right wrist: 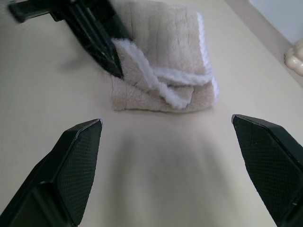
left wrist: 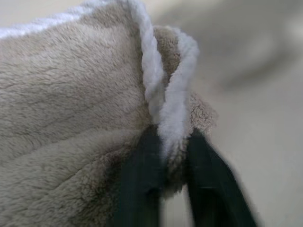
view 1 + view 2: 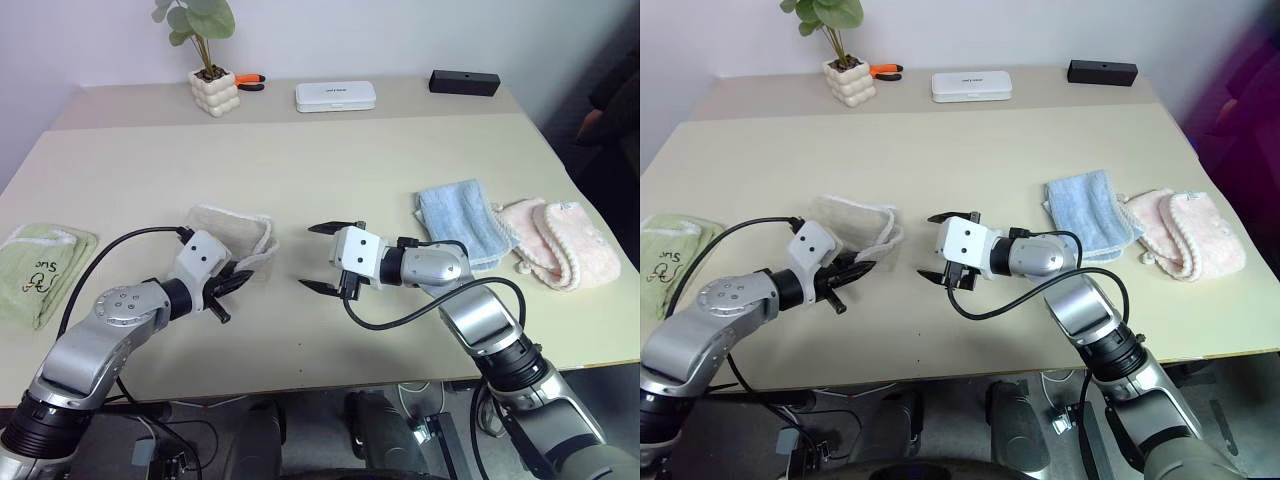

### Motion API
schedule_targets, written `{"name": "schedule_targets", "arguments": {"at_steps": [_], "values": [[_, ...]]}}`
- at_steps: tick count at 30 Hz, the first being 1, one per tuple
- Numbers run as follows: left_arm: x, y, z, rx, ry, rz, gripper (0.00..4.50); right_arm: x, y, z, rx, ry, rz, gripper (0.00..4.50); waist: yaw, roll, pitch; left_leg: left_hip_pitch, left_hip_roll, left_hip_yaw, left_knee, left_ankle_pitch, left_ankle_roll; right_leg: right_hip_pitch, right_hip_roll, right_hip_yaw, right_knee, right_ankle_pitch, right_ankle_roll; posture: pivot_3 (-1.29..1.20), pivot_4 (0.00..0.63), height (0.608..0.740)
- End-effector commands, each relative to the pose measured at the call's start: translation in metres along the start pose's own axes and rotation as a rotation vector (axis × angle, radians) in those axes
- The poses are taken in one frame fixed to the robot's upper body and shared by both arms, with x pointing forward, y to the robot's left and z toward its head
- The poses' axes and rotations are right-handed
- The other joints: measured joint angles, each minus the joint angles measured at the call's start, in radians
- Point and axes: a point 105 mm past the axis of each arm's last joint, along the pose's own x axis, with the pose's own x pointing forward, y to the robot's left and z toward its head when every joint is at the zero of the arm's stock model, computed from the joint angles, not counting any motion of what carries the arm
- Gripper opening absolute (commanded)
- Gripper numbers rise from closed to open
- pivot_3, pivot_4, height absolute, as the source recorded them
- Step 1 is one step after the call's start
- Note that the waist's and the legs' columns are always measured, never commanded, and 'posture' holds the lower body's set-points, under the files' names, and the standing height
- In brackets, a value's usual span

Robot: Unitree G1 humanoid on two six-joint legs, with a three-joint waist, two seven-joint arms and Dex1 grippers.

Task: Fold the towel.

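Observation:
The beige towel [image 3: 225, 228] lies bunched and roughly folded on the table left of centre, its white-edged right side curled up. My left gripper [image 3: 237, 295] sits at the towel's near corner, fingers parted, and the left wrist view shows the white edging [image 2: 165, 109] lying between them. In the right wrist view that gripper's tip [image 1: 113, 66] touches the towel's [image 1: 165, 47] corner. My right gripper [image 3: 308, 257] hovers wide open just right of the towel, pointing at it, with nothing between its fingers.
A folded light blue towel [image 3: 460, 220] and a pink one [image 3: 555, 240] lie to the right, and a green one [image 3: 40, 270] at the far left. At the table's back stand a potted plant [image 3: 215, 90], orange pliers [image 3: 248, 80], a white case [image 3: 335, 96] and a black box [image 3: 465, 82].

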Motion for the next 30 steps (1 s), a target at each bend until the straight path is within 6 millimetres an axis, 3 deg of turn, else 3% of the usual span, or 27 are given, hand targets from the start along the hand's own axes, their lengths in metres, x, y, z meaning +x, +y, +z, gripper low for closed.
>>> {"name": "schedule_targets", "arguments": {"at_steps": [1,3,6,9,11,12,17,21,24,28,30], "values": [[-0.024,0.016,0.026,-0.045,-0.117,0.064,2.35,-0.001,-0.008,0.014,0.002,-0.06,-0.046,4.5,-0.004,0.0,0.0,0.0,0.0,0.0,0.0,0.0,0.0,0.0,0.0,0.0,0.0,0.0,0.0,0.0,0.15,0.737],[-0.039,0.022,0.03,-0.093,-0.149,0.084,2.35,0.0,-0.011,0.017,0.031,-0.076,-0.065,4.5,-0.006,0.0,0.0,0.0,0.001,0.0,0.0,0.0,0.0,0.0,0.0,0.0,0.001,0.0,0.0,0.0,0.15,0.737],[-0.058,0.029,0.035,-0.144,-0.19,0.109,2.41,0.002,-0.017,0.02,0.062,-0.09,-0.087,3.21,-0.003,0.0,0.0,0.0,0.001,0.0,0.0,0.0,0.0,-0.001,0.0,0.0,0.002,0.0,0.0,0.0,0.15,0.737],[-0.077,0.057,0.047,-0.15,-0.253,0.266,1.58,0.011,-0.023,0.032,0.126,-0.146,-0.098,1.64,0.0,0.0,0.0,0.0,0.001,0.0,0.001,0.0,0.0,-0.001,0.0,0.0,0.002,0.0,0.0,0.0,0.15,0.737],[-0.07,0.067,0.043,-0.134,-0.222,0.339,0.67,0.026,-0.024,0.046,0.172,-0.2,-0.094,0.66,-0.001,0.0,0.0,0.0,0.001,0.0,0.001,0.0,0.0,0.0,0.0,0.0,0.002,0.0,0.0,0.0,0.15,0.737],[-0.066,0.068,0.041,-0.13,-0.205,0.355,0.6,0.031,-0.024,0.05,0.182,-0.212,-0.092,0.08,-0.002,0.0,0.0,0.001,0.001,0.0,0.001,0.0,0.0,0.0,0.0,0.0,0.002,0.0,0.0,0.0,0.15,0.737],[-0.047,0.074,0.039,-0.204,-0.254,0.396,0.6,0.058,-0.019,0.057,0.223,-0.221,-0.062,0.03,-0.001,-0.001,0.0,0.0,0.0,0.0,0.0,0.0,0.0,0.0,0.0,0.0,0.002,0.001,0.0,0.0,0.15,0.737],[-0.013,0.058,-0.012,-0.134,-0.054,0.327,0.6,0.106,0.0,0.042,0.268,-0.126,0.0,0.03,-0.007,0.0,-0.001,0.001,0.0,0.0,0.0,0.0,0.0,-0.001,0.0,0.0,0.003,0.001,0.0,0.0,0.15,0.737],[-0.005,0.052,-0.039,-0.084,0.036,0.302,0.6,0.125,0.012,0.023,0.303,-0.03,0.009,0.03,-0.012,0.0,-0.001,0.001,0.001,0.0,-0.002,0.0,0.0,-0.002,0.001,0.0,0.003,0.001,-0.001,0.0,0.15,0.737],[-0.003,0.049,-0.054,-0.089,0.052,0.299,0.6,0.134,0.029,-0.003,0.273,0.079,0.023,0.03,-0.004,-0.001,-0.001,0.001,0.0,0.0,-0.001,0.0,0.0,-0.002,-0.001,-0.001,0.003,0.001,-0.001,0.0,0.15,0.737],[-0.006,0.05,-0.055,-0.093,0.036,0.313,0.6,0.131,0.026,-0.007,0.262,0.081,0.002,0.03,-0.004,0.0,-0.002,0.001,0.0,0.0,-0.001,0.0,0.0,-0.001,-0.001,0.0,0.003,0.001,-0.001,0.0,0.15,0.737]]}}
